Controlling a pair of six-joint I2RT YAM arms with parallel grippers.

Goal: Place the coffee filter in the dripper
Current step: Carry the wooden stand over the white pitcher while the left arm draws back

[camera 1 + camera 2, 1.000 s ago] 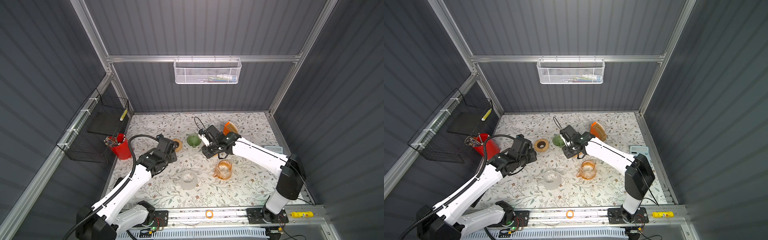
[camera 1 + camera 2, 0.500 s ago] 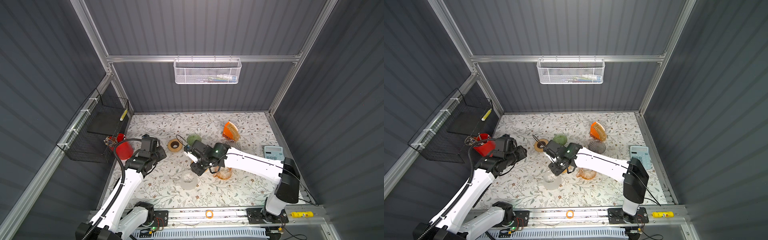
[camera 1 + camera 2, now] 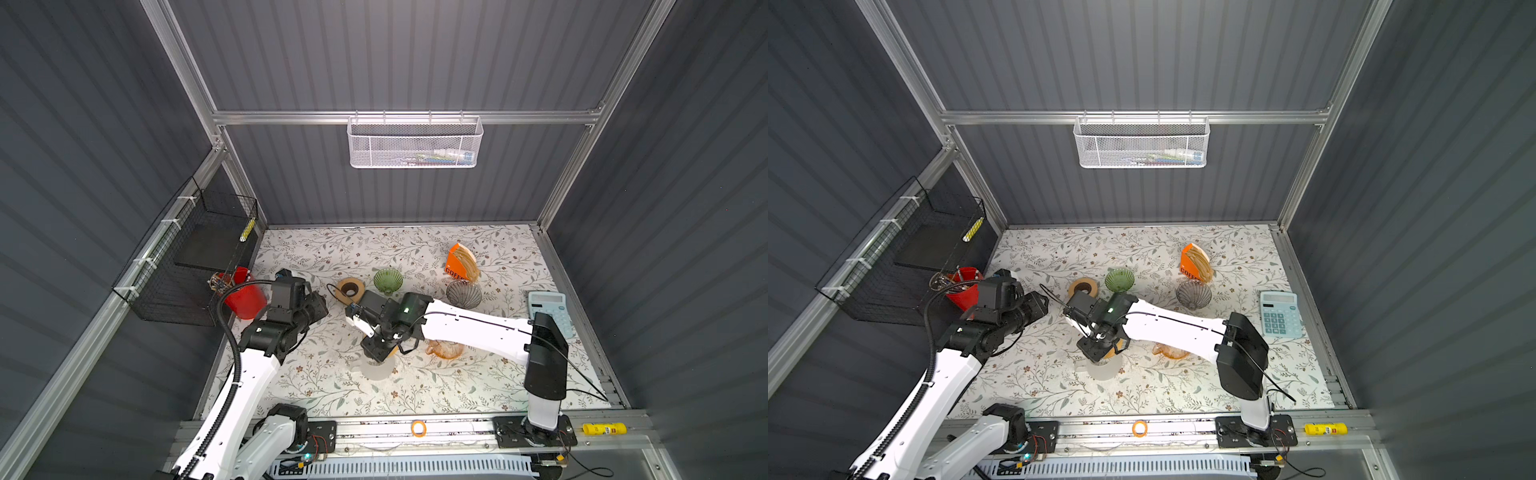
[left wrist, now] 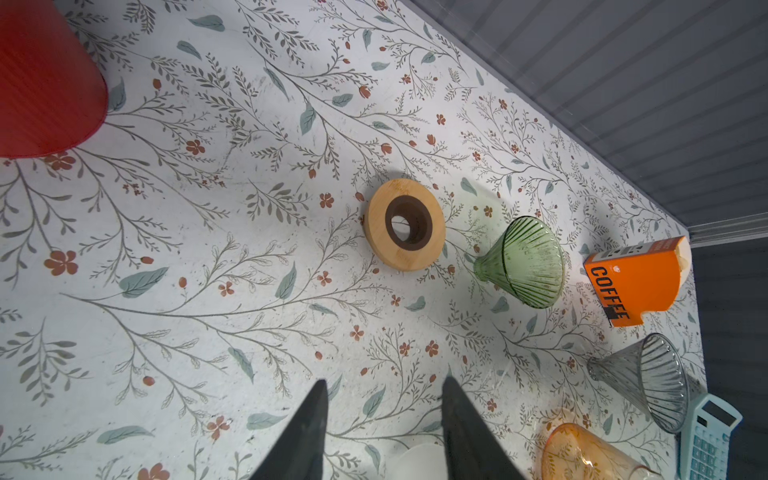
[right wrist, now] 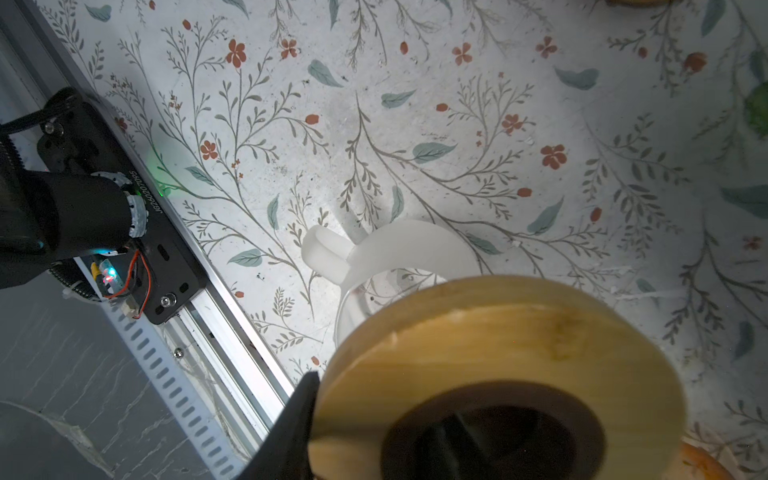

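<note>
Tan paper coffee filters (image 3: 468, 263) stand in an orange box marked COFFEE (image 4: 636, 282) at the back right. A green glass dripper (image 3: 387, 281) (image 4: 523, 262) and a grey one (image 3: 464, 294) (image 4: 648, 382) sit on the mat near it. My right gripper (image 3: 378, 349) (image 5: 382, 399) is shut on a wooden ring (image 5: 498, 353), one finger outside its rim and one in its dark hole. The ring hangs just above a white mug (image 5: 399, 245) (image 3: 1104, 368). My left gripper (image 4: 386, 384) (image 3: 316, 305) is open and empty by the red cup.
A second wooden ring (image 3: 350, 288) (image 4: 405, 224) lies left of the green dripper. An orange glass cup (image 3: 444, 348) sits under my right arm. A red cup (image 3: 245, 293) with tools stands at the left edge, a blue calculator (image 3: 548, 311) at the right.
My right gripper carried the wooden ring from beside the green dripper leftward and toward the front, to over the white mug. My left arm drew back toward the red cup.
</note>
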